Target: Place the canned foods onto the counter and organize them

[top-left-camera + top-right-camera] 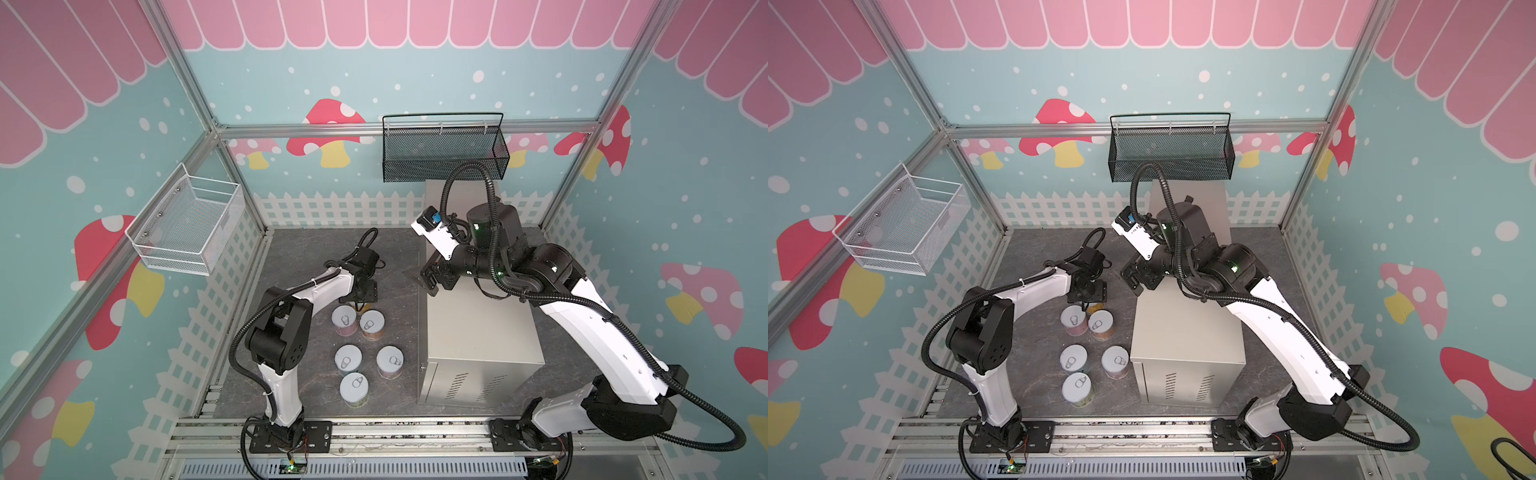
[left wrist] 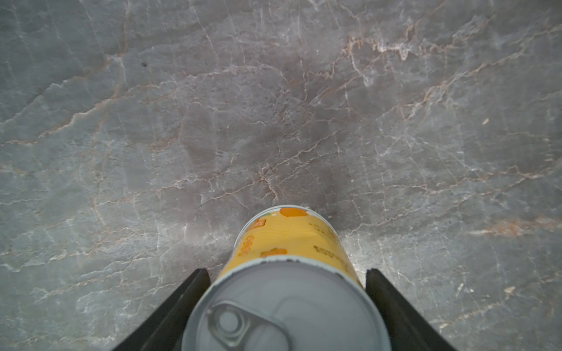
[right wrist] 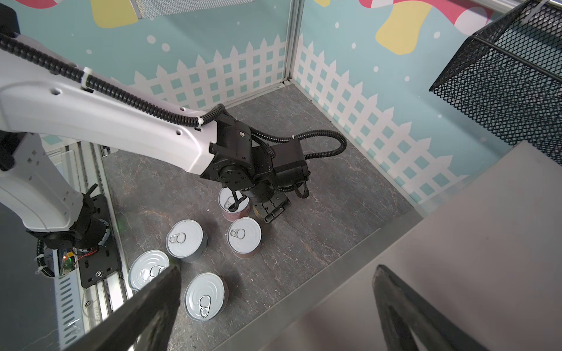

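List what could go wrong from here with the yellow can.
1. The left gripper holds the yellow can close beside the pink can and the orange can; swinging out low may topple them.
2. The open right gripper hovers at the counter edge nearest the cans, so the arms might collide.
3. The counter top stands well above the cans; a short lift could strike its side.
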Tool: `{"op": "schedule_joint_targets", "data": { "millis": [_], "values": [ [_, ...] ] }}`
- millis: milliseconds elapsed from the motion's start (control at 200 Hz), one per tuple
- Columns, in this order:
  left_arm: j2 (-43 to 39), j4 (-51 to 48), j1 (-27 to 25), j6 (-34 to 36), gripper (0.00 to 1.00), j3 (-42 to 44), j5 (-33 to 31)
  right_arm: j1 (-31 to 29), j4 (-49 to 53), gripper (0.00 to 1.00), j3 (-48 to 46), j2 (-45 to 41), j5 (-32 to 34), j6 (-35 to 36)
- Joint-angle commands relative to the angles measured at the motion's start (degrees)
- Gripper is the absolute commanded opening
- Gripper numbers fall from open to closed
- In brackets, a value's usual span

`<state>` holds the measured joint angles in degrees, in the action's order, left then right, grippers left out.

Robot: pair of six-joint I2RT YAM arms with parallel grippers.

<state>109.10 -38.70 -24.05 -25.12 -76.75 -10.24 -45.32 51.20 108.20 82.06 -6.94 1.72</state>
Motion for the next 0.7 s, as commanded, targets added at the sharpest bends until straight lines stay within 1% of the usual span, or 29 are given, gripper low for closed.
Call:
{"op": "schedule_joint_targets", "data": {
  "millis": [0,170,215,350,455,570,695],
  "values": [
    [-1.31,0.12,0.28,-0.04,0.66,0.81,-0.28,-0.36,-1.44,0.99,-1.28,-1.64,-0.15,1.21],
    [-3.97,-2.30,0.30,0.81,0.54,-0.57,-0.72,-0.38,-2.80,0.99,-2.60,-2.23,0.01,1.62],
    [-5.02,-2.98,0.28,1.17,0.52,-0.84,-0.73,-0.38,-3.25,1.00,-3.05,-2.30,0.16,1.82],
    [-9.17,-6.03,0.31,3.22,0.51,-2.69,-0.59,-0.38,-4.34,0.99,-3.61,-2.26,0.96,1.89],
    [-12.93,-8.59,0.25,6.02,0.51,-4.79,0.25,-0.38,-6.16,0.99,-4.82,-3.02,3.52,1.95],
    [-17.04,-11.33,0.31,9.79,0.51,-7.77,4.52,-0.47,-9.93,0.99,-8.94,-5.38,5.69,4.29],
    [-21.23,-15.27,0.28,13.25,0.51,-11.67,10.19,-0.47,-15.66,1.00,-15.17,-8.81,4.40,8.06]
  ]
}}
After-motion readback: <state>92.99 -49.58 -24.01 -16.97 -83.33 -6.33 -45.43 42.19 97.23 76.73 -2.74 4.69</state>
